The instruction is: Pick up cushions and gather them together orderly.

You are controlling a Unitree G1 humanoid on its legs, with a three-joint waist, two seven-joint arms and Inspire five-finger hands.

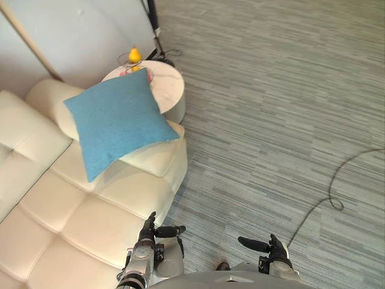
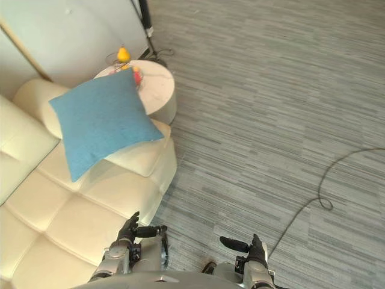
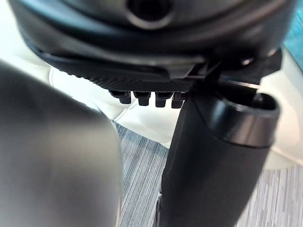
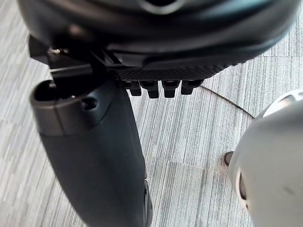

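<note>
— Where is the cushion?

— One blue cushion [image 1: 117, 123] lies tilted on the far armrest of the cream sofa [image 1: 66, 211]. One corner hangs down towards the sofa's seat, and the opposite corner reaches past the armrest.

— Is anything touching it?

— Neither hand. It rests on the sofa alone.

— Where are the hands?

— The left hand [image 1: 148, 232] hangs low, just off the sofa's front edge. Its fingers [image 3: 142, 97] are loose and spread from the thumb, which sticks out sideways. There is nothing in it. The right hand [image 1: 275, 248] is well apart from the sofa, over the grey striped carpet [image 1: 271, 90]. It is slack in the same way and empty too.

— What else is near the sofa?

— A round white table [image 1: 169, 90] stands just beyond the armrest end of the sofa. A small yellow thing [image 1: 135, 55] sits on the table's far side, though I cannot tell what it is. Behind the sofa is a pale wall [image 1: 78, 30].
</note>
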